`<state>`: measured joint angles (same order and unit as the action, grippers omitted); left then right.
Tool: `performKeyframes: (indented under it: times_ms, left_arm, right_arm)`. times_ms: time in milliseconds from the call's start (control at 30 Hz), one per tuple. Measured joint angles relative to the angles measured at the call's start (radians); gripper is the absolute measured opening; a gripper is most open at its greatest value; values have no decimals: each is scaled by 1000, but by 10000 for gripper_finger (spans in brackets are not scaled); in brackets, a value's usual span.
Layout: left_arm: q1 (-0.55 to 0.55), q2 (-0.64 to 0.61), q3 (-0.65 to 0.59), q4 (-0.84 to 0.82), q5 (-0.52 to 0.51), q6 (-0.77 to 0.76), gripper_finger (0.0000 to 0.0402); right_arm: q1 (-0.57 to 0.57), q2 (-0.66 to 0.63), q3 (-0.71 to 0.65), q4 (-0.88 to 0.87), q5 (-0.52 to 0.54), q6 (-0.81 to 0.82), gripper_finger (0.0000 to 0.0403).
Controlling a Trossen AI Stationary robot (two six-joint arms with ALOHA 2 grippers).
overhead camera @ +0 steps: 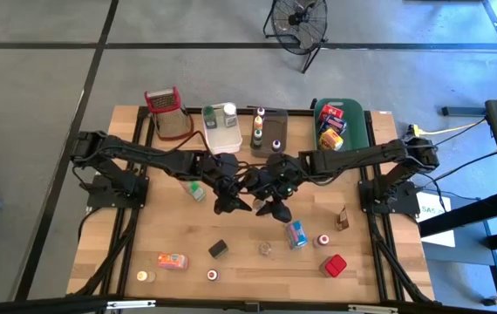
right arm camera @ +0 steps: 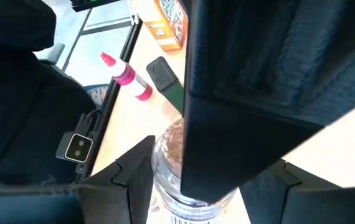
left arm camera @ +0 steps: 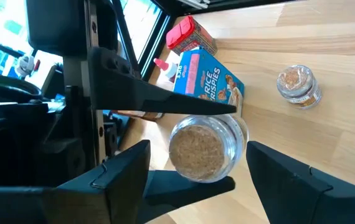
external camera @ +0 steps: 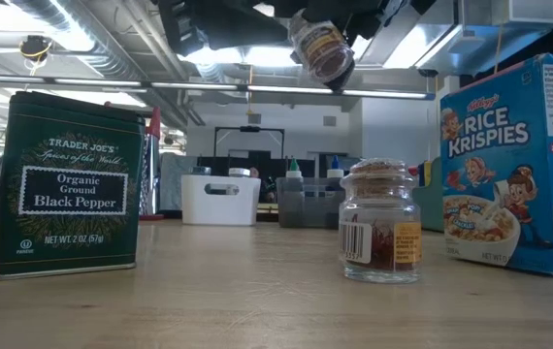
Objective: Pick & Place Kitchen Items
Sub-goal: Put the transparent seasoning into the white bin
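Right jaws clamp spice jar (left arm camera: 203, 149) midair; left jaws apart.

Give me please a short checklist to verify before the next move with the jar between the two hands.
1. Spice jar lifted off the table: ok.
2. Right hand clamped across the jar: ok.
3. Left hand open, one finger on each side of the jar: ok.
4. Left fingers touching the glass: cannot tell.
5. Jar upright: not ok, it hangs tilted in the low view.
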<state>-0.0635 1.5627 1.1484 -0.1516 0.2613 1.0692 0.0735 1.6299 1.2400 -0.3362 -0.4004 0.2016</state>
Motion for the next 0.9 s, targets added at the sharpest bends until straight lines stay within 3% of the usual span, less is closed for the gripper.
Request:
performKeyframes:
  times_ms: [267, 500, 900]
  left_arm:
    - [1, 1, 0, -2, 48, -12, 262]
    - [1, 2, -1, -23, 24, -70, 262]
    - [-11, 4, -3, -74, 16, -144, 262]
  right_arm:
    - [0, 1, 0, 20, -5, -4, 186]
    - [5, 8, 0, 21, -4, 17, 186]
    - [4, 25, 0, -15, 74, 47, 186]
